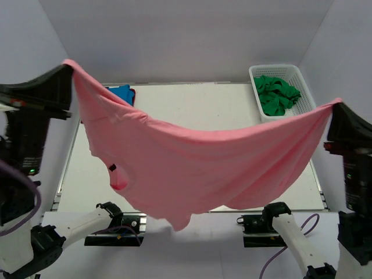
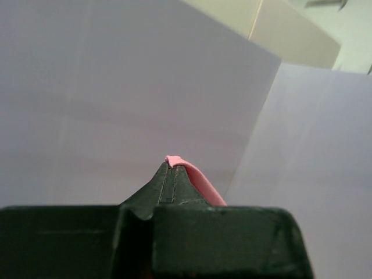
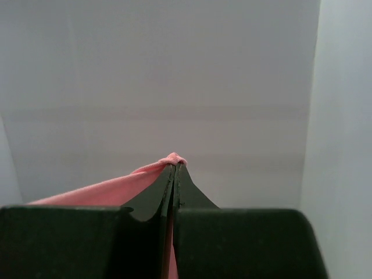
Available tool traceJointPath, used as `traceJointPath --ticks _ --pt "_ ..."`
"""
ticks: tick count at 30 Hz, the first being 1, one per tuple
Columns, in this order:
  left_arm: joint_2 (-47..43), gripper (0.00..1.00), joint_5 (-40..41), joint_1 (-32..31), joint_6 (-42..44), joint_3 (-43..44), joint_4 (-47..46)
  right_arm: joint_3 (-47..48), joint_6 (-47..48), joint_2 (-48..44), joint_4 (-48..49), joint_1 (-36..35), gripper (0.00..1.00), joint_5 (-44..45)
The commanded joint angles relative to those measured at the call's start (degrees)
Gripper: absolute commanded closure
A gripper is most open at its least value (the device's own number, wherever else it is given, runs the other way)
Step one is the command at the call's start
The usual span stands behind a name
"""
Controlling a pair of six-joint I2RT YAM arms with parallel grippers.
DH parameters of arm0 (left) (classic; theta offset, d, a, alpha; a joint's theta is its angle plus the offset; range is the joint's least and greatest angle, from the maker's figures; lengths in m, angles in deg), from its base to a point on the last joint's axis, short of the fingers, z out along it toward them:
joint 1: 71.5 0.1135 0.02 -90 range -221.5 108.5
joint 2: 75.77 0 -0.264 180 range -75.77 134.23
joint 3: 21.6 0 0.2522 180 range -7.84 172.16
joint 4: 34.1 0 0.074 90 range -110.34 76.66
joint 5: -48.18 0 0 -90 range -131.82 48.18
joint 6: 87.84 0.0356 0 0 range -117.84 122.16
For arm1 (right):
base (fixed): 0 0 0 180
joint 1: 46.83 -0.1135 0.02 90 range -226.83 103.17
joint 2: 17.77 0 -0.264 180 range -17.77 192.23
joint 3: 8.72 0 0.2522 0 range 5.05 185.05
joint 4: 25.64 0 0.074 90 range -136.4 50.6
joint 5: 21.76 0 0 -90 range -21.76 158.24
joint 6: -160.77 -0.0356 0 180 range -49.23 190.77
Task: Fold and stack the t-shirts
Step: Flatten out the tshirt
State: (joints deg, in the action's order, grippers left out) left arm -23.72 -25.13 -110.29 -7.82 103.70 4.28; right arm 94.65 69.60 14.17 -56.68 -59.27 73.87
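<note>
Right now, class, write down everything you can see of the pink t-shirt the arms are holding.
The pink t-shirt is soft, thin, plain salmon cloth. It hangs stretched wide in the air, sagging in a deep curve between the left gripper and the right gripper, each shut on a pinched edge. Its neck opening shows low down, and one corner droops lowest.

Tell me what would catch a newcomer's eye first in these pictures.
The salmon pink cloth t-shirt dominates: it hangs spread like a hammock above the table, pinched at opposite ends by the shut left gripper and right gripper. Next, the white plastic lattice basket at the far right, holding crumpled dark green shirts.
</note>
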Motion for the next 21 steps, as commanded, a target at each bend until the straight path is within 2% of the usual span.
traceJointPath --ticks 1,4,5,6,10,12,14,21 --pt "0.52 1.0 3.08 0.29 -1.35 -7.87 0.08 -6.88 -4.89 -0.3 3.57 0.06 1.0 1.65" --pt "-3.17 1.0 7.91 0.29 -2.93 -21.31 -5.88 -16.02 -10.41 -2.23 4.88 0.05 1.0 3.07" --pt "-3.18 1.0 9.75 0.29 -3.64 -23.63 -5.9 -17.78 -11.22 -2.76 4.89 0.14 1.0 2.46" --pt "-3.79 1.0 13.51 0.29 -5.47 -25.83 -5.9 -23.63 -12.01 -3.37 4.71 0.23 1.0 1.67" --pt "-5.64 1.0 21.35 0.29 -11.72 -42.26 -4.41 -37.79 -18.95 -4.0 4.62 -0.12 1.0 0.0" --pt "-5.65 1.0 24.95 0.29 -15.49 -49.63 -4.41 -41.42 -20.18 -2.16 5.32 0.06 1.0 -1.67" --pt "-3.72 1.0 27.6 0.29 -17.0 -52.56 -5.02 -46.44 -20.89 0.82 6.91 0.23 1.0 -1.59" --pt "8.41 1.0 37.27 0.82 -21.14 -51.88 -4.4 -47.77 -19.14 9.54 11.2 0.14 1.0 2.01"
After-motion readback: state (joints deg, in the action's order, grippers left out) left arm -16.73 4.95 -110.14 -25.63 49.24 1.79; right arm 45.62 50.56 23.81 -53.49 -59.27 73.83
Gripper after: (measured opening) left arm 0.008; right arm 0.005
